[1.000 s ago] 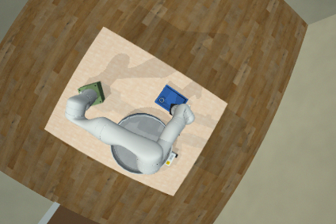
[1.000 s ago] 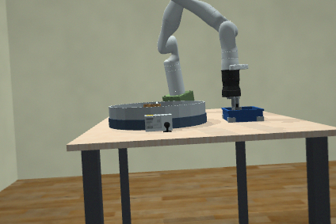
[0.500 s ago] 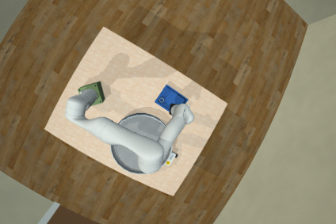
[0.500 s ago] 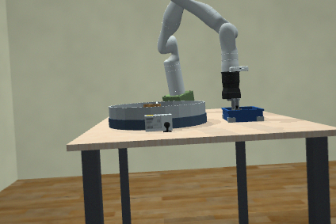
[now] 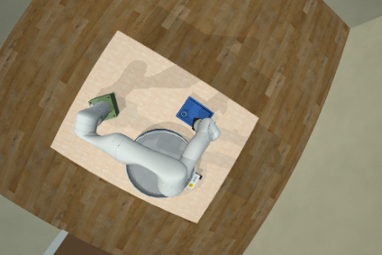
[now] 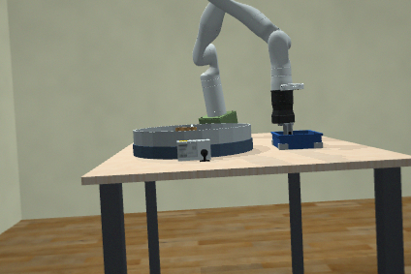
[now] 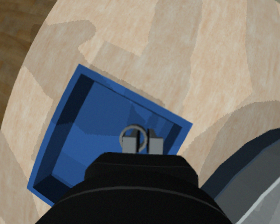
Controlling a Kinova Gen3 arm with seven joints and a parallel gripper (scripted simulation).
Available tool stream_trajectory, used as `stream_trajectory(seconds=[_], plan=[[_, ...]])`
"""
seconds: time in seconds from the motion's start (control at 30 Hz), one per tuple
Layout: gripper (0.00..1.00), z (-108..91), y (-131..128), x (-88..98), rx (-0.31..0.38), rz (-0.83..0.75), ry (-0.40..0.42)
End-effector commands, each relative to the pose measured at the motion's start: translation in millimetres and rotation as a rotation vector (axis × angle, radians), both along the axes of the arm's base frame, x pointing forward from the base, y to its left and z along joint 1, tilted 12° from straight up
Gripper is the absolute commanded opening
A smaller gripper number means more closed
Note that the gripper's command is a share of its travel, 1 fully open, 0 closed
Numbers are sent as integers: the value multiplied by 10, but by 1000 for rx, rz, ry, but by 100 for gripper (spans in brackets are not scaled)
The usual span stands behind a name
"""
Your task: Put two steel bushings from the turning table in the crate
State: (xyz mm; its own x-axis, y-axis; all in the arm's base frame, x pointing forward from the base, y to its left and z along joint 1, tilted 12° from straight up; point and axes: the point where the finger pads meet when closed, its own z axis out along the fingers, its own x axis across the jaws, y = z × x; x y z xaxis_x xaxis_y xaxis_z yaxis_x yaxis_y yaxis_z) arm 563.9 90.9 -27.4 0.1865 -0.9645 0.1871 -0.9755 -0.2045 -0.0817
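The gripper (image 7: 143, 141) — clamped on a steel bushing (image 7: 134, 132) — hangs inside the blue crate (image 7: 70, 137), just beside the turning table (image 6: 160, 140) — near the crate's rim

The control box (image 6: 193, 150) label is too blurred to read.

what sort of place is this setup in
Likely a small robot test cell in a plain room: a white arm on a wooden table, a grey round turning table, and a blue crate.
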Motion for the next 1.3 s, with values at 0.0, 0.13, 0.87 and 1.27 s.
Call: stream_trajectory(seconds=[0.0, 0.13, 0.87, 1.27], plan=[[0, 10, 5, 6, 1, 1, -2], [0, -40, -3, 12, 1, 1, -2], [0, -109, -15, 21, 0, 1, -1], [42, -108, -15, 21, 1, 1, -1]])
